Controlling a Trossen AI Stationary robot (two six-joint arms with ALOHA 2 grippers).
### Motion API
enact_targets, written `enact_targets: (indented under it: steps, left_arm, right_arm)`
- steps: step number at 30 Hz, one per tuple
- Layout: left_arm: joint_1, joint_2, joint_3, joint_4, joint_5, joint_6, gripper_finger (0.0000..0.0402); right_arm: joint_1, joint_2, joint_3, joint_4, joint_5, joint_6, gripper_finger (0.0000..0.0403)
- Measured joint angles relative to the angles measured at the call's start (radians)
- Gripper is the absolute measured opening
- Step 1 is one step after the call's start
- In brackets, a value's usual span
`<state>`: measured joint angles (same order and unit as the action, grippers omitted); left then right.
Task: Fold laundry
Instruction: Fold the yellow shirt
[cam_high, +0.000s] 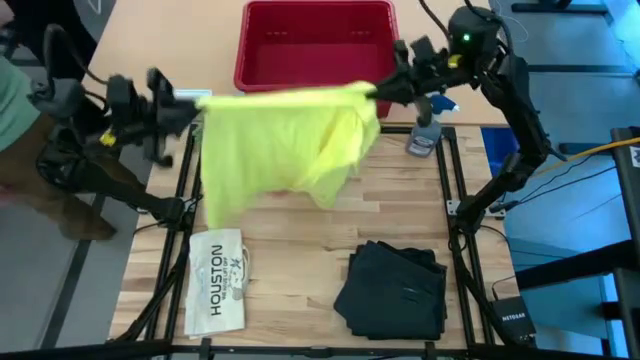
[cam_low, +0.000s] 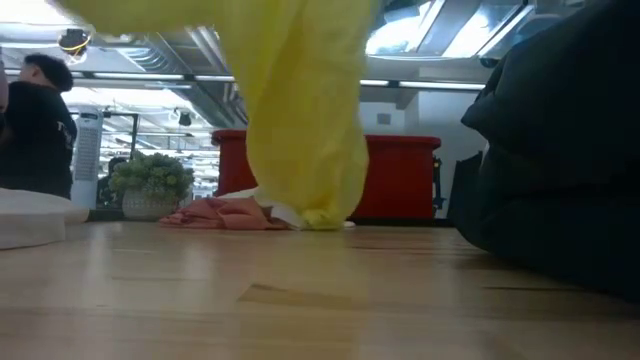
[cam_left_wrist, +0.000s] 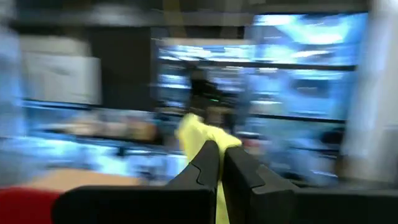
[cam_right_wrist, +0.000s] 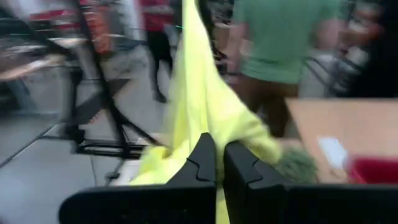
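Looking down on my wooden table, the largest thing I see is the bright yellow T-shirt, stretched in the air above the table's far half, its lower edge hanging near the wood in the low view. The folded black trousers rest at the near right, with a red basket at the far edge. A flat white item printed HOUSTON lies at the near left, and a pink cloth sits low in front of the basket. My left gripper is clamped shut on the shirt's left end; my right gripper is pinched closed on its right end. My worry: each pinch holds only a small bit of fabric, so pulling the arms farther apart could slip a corner free, and lowering unevenly could bunch the shirt into wrinkles.
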<state>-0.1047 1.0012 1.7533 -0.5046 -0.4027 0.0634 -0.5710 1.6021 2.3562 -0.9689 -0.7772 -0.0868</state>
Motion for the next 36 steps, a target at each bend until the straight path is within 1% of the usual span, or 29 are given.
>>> enact_targets:
  steps: [1, 2, 3, 5, 6, 8, 9, 10, 11, 12, 13, 14, 15, 16, 17, 18, 19, 21, 22, 23, 24, 25, 27, 28, 29, 31, 32, 34, 36]
  left_arm:
    - [0.001, 0.009, 0.009, 0.015, -0.041, 0.05, 0.0]
    - [-0.001, 0.018, 0.018, 0.04, -0.037, 0.101, 0.0]
    - [-0.006, 0.029, 0.03, 0.067, 0.014, 0.143, 0.0]
    - [-0.017, 0.046, 0.067, 0.077, 0.209, 0.179, 0.0]
    - [-0.021, 0.058, 0.088, 0.07, 0.3, 0.18, 0.0]
    - [-0.023, 0.078, 0.124, 0.042, 0.412, 0.182, 0.0]
    - [-0.022, 0.088, 0.14, 0.031, 0.439, 0.183, 0.0]
    - [-0.022, 0.092, 0.151, 0.025, 0.44, 0.184, 0.0]
    - [-0.022, 0.092, 0.158, 0.021, 0.41, 0.188, 0.0]
    - [-0.022, 0.088, 0.165, 0.018, 0.353, 0.199, 0.0]
    - [-0.022, 0.083, 0.17, 0.02, 0.273, 0.218, 0.0]
    - [-0.022, 0.077, 0.175, 0.019, 0.193, 0.245, 0.0]
    - [-0.022, 0.078, 0.179, 0.019, 0.14, 0.267, 0.0]
    - [-0.022, 0.079, 0.184, 0.025, 0.113, 0.282, 0.0]
    - [-0.021, 0.081, 0.191, 0.029, 0.111, 0.283, 0.0]
    - [-0.021, 0.083, 0.201, 0.031, 0.134, 0.28, 0.0]
    - [-0.021, 0.085, 0.211, 0.033, 0.188, 0.276, 0.0]
    - [-0.022, 0.092, 0.231, 0.03, 0.345, 0.245, 0.0]
    - [-0.022, 0.094, 0.237, 0.025, 0.419, 0.226, 0.0]
    - [-0.022, 0.097, 0.241, 0.022, 0.472, 0.207, 0.0]
    - [-0.022, 0.098, 0.247, 0.014, 0.51, 0.199, 0.0]
    - [-0.021, 0.097, 0.256, 0.003, 0.532, 0.193, 0.0]
    - [-0.021, 0.089, 0.281, -0.021, 0.521, 0.183, 0.0]
    - [-0.021, 0.088, 0.293, -0.027, 0.499, 0.182, 0.0]
    - [-0.021, 0.088, 0.304, -0.026, 0.493, 0.182, 0.0]
    - [-0.028, 0.092, 0.324, -0.027, 0.535, 0.149, 0.0]
    - [-0.037, 0.097, 0.335, -0.027, 0.572, 0.116, 0.0]
    - [-0.061, 0.117, 0.352, 0.0, 0.66, 0.062, 0.0]
    - [-0.097, 0.146, 0.362, 0.034, 0.767, -0.001, 0.0]
  right_arm:
    - [-0.004, 0.01, 0.0, -0.005, -0.008, 0.01, 0.0]
    - [-0.007, 0.02, -0.002, -0.005, -0.073, 0.031, 0.0]
    - [-0.007, 0.026, -0.004, 0.005, -0.18, 0.05, 0.0]
    - [0.023, 0.03, -0.004, 0.065, -0.381, 0.082, 0.0]
    - [0.049, 0.027, -0.002, 0.102, -0.443, 0.09, 0.0]
    - [0.094, 0.022, 0.0, 0.176, -0.503, 0.102, 0.0]
    - [0.108, 0.02, 0.0, 0.215, -0.501, 0.113, 0.0]
    - [0.113, 0.017, 0.0, 0.246, -0.444, 0.13, 0.0]
    - [0.114, 0.011, 0.0, 0.26, -0.322, 0.134, 0.0]
    - [0.111, 0.007, 0.0, 0.261, -0.178, 0.13, 0.0]
    - [0.111, 0.005, 0.0, 0.258, -0.037, 0.112, 0.0]
    - [0.107, 0.004, 0.001, 0.246, 0.079, 0.085, 0.0]
    - [0.097, 0.005, 0.001, 0.224, 0.143, 0.061, 0.0]
    - [0.09, 0.006, 0.0, 0.202, 0.153, 0.053, 0.0]
    - [0.085, 0.009, 0.0, 0.179, 0.111, 0.051, 0.0]
    - [0.084, 0.015, -0.001, 0.164, 0.022, 0.05, 0.0]
    - [0.084, 0.019, -0.001, 0.159, -0.084, 0.049, 0.0]
    - [0.089, 0.021, -0.001, 0.158, -0.301, 0.053, 0.0]
    - [0.106, 0.021, -0.001, 0.164, -0.355, 0.062, 0.0]
    - [0.131, 0.021, -0.001, 0.164, -0.361, 0.07, 0.0]
    - [0.152, 0.021, -0.001, 0.163, -0.32, 0.072, 0.0]
    - [0.17, 0.019, 0.0, 0.162, -0.227, 0.076, 0.0]
    - [0.206, 0.014, 0.0, 0.166, 0.021, 0.108, 0.0]
    - [0.231, 0.014, 0.0, 0.167, 0.108, 0.127, 0.0]
    - [0.256, 0.016, 0.0, 0.166, 0.152, 0.138, 0.0]
    - [0.313, 0.023, 0.0, 0.174, 0.143, 0.158, 0.0]
    - [0.347, 0.03, 0.0, 0.196, 0.107, 0.158, 0.0]
    - [0.417, 0.042, 0.0, 0.251, 0.031, 0.16, 0.0]
    - [0.49, 0.052, -0.001, 0.31, -0.012, 0.169, 0.0]
